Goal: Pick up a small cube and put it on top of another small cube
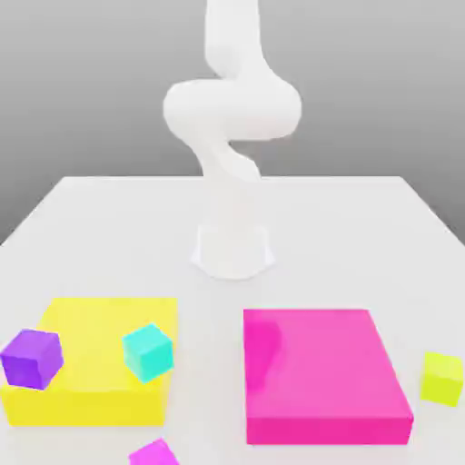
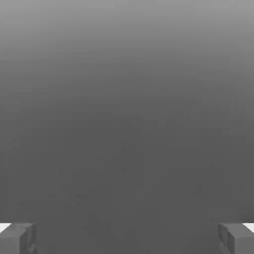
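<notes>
Exterior view: my white arm (image 1: pixel 232 118) rises from its base at the back-centre of the white table (image 1: pixel 109 218). The small lime yellow-green cube (image 1: pixel 442 378) sits on the table at the view's far right, just beside the big flat magenta block (image 1: pixel 322 372). At the view's left, a cyan cube (image 1: pixel 147 351) and a purple cube (image 1: pixel 31 358) rest on the large flat yellow block (image 1: pixel 100 363). A small magenta cube (image 1: pixel 153 453) lies at the front edge.

Hand view: my gripper (image 2: pixel 127 238) has its grey fingertips (image 2: pixel 17 238) spread wide apart w/ nothing between them, against plain grey.
</notes>
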Controlling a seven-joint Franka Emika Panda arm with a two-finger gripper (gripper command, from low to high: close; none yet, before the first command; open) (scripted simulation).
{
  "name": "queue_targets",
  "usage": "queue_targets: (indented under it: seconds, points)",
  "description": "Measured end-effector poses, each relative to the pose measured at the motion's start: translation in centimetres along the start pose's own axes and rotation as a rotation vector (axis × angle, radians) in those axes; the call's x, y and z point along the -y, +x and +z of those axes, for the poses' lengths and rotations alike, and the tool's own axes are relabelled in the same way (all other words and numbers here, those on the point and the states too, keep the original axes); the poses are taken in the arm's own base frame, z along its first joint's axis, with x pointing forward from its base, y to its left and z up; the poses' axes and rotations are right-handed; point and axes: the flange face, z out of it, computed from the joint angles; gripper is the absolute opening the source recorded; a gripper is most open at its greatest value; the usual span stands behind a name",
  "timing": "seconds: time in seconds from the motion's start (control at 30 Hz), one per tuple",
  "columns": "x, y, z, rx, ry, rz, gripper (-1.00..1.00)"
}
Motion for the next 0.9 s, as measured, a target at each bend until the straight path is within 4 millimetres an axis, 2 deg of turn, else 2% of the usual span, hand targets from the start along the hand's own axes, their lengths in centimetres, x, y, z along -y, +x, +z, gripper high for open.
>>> queue_targets:
  seconds: [0.13, 0.23, 0.47, 0.53, 0.67, 0.83, 0.9]
  points:
    - [2.6, -3.7, 7.9, 0.114, -0.041, -0.16, 0.0]
    - [4.1, -7.3, 13.3, 0.197, -0.065, -0.279, 0.0]
    - [5.5, -18.5, 24.1, 0.394, -0.105, -0.565, 0.0]
    - [5.3, -22.2, 26.6, 0.451, -0.113, -0.648, 0.0]
    - [4.6, -31.0, 30.6, 0.571, -0.113, -0.836, 0.0]
    - [1.0, -40.1, 34.8, 0.715, -0.128, -1.023, 0.0]
    - [-0.4, -42.8, 36.4, 0.748, -0.128, -1.067, 0.0]
